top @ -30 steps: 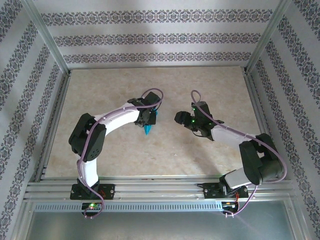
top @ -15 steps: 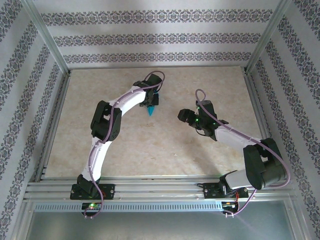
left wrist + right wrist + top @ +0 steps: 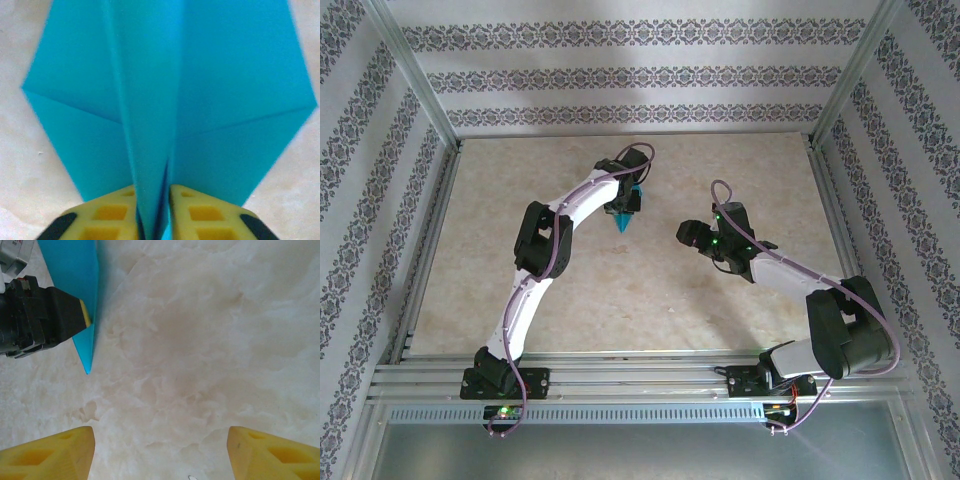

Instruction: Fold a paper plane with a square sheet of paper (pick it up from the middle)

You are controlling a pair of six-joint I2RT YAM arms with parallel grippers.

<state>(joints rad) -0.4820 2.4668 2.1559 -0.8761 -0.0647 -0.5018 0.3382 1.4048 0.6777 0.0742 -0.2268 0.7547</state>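
teal-blue folded paper plane mid beige marbled table | long axis far-to-near, tip toward near edge | left gripper flanks keel, grip unclear | right gripper spread wide

paper plane top cropped, edges blurred

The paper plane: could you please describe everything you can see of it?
The paper plane is thin teal-blue paper folded into a pointed dart, with two flat wings, diagonal creases across them and a raised central fold. The left end effector has that fold between its slightly open yellow fingers. In the top view it is near mid-table, nose towards the arms' bases, over the pale marbled table; whether it touches the surface is unclear.
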